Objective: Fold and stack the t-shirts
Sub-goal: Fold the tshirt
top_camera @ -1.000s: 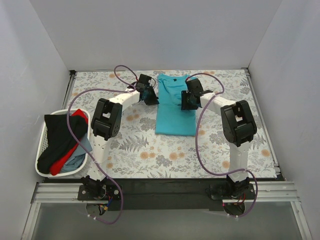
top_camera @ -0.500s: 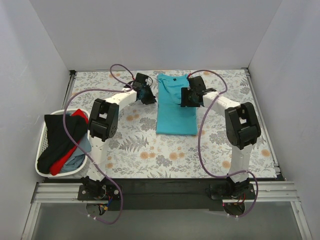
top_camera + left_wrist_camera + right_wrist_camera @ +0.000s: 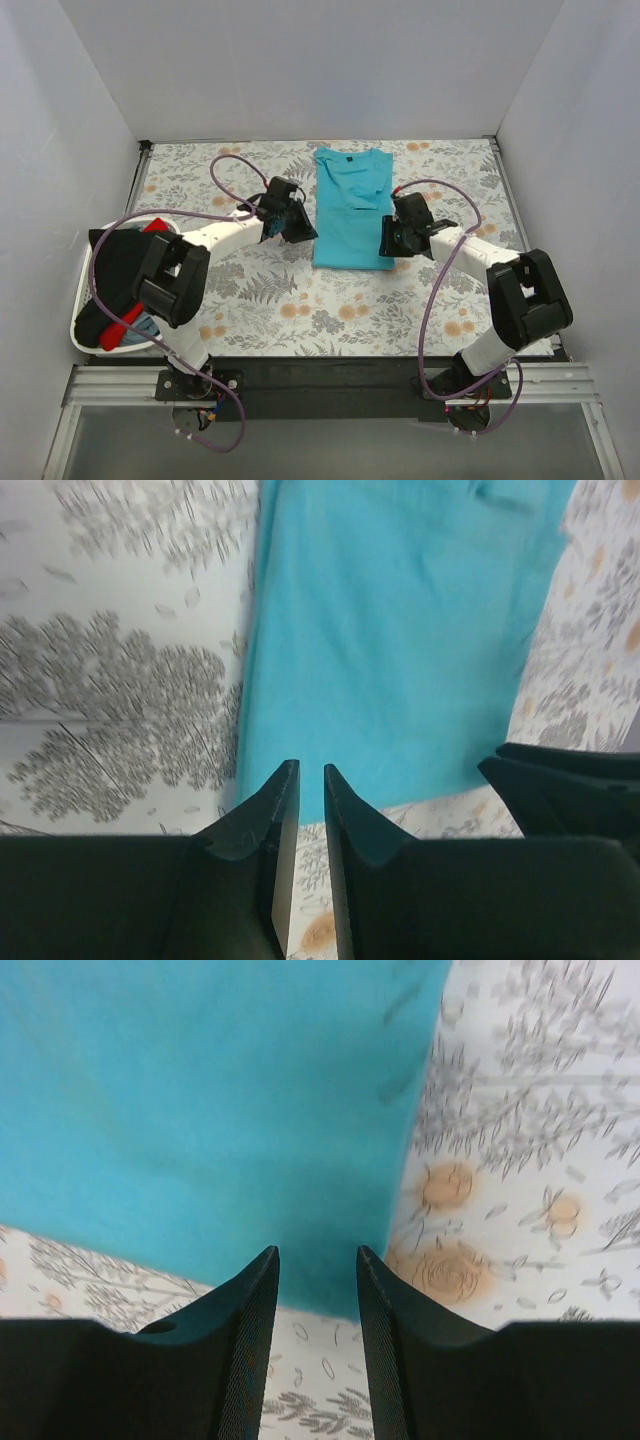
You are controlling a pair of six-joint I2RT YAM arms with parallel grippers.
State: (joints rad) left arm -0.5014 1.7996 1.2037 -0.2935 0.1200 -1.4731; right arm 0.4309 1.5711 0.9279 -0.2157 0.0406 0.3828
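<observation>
A plain turquoise t-shirt (image 3: 350,210) lies flat on the floral table, folded into a long narrow strip with its collar at the far end. It also shows in the left wrist view (image 3: 400,630) and the right wrist view (image 3: 200,1090). My left gripper (image 3: 306,231) hovers at the shirt's near left corner, jaws only slightly apart and empty (image 3: 311,768). My right gripper (image 3: 386,246) hovers at the near right corner, open and empty (image 3: 317,1250). Black (image 3: 120,262), red (image 3: 128,318) and grey-blue shirts lie in the basket.
The white slatted basket (image 3: 82,300) stands at the table's left edge, beside the left arm's elbow. White walls close in the table at the back and both sides. The right gripper's dark fingers (image 3: 560,780) show in the left wrist view.
Both grippers have moved from the shirt's upper sides toward me, down to its near corners. The shirt's right side now lies flatter. The left arm's elbow swung out over the basket.
</observation>
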